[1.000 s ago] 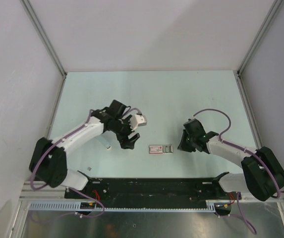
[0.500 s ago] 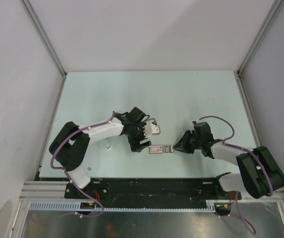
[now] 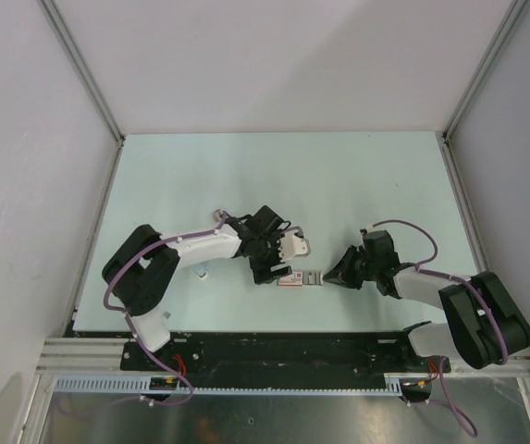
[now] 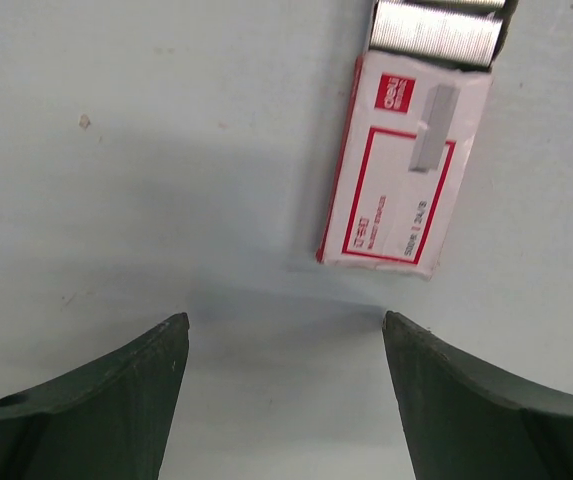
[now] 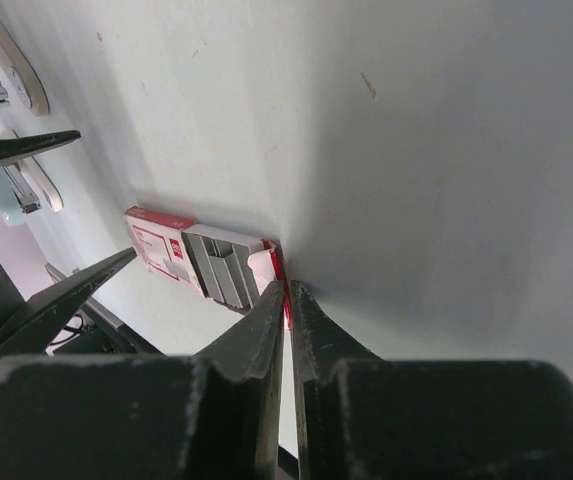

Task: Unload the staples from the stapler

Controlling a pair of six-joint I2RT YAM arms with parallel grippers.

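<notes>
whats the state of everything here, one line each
red and white cardboard staple box: lying flat, slid open at one end
silvery staple strips: exposed at the open end
left claw: open, hovering short of the box
right claw: shut on the box's red end flap

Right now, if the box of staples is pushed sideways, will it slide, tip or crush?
It probably slides: the box lies flat on the smooth table. Tipping seems unlikely; it is low and wide. The thin card may dent, and the exposed staples could slide out.
</notes>
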